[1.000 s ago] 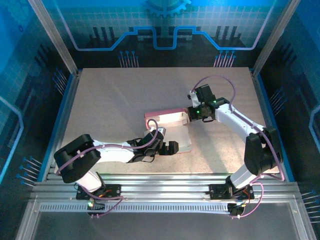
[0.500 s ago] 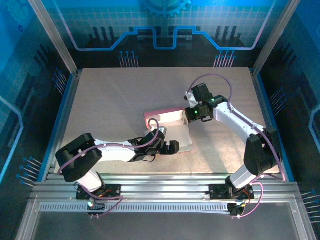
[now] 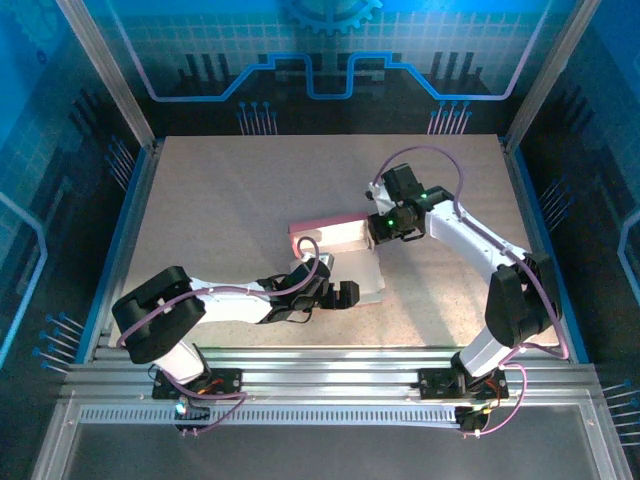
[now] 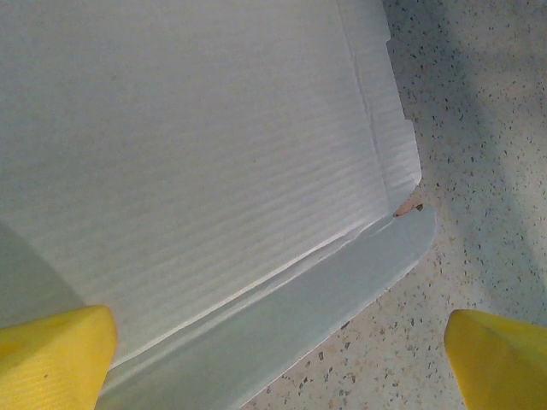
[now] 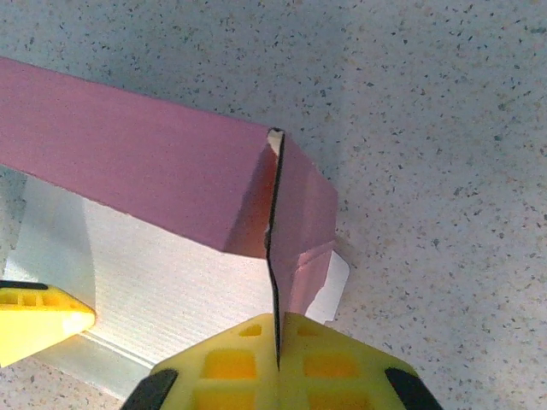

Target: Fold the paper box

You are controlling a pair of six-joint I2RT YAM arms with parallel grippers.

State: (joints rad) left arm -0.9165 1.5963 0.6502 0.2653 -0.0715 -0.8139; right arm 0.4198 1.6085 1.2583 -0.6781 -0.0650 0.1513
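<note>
One paper box (image 3: 345, 240): left pincer (image 4: 275, 354) spread wide, right pincer (image 5: 275, 331) pinching its edge.

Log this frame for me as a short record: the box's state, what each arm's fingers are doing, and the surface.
box: paper box, part-folded, pink far wall raised, whitish inside facing up
left fingers: wide open at the box's near edge, one over the card, one over the table, gripping nothing
right fingers: shut on the box's upright pink end flap
surface: speckled table
</note>
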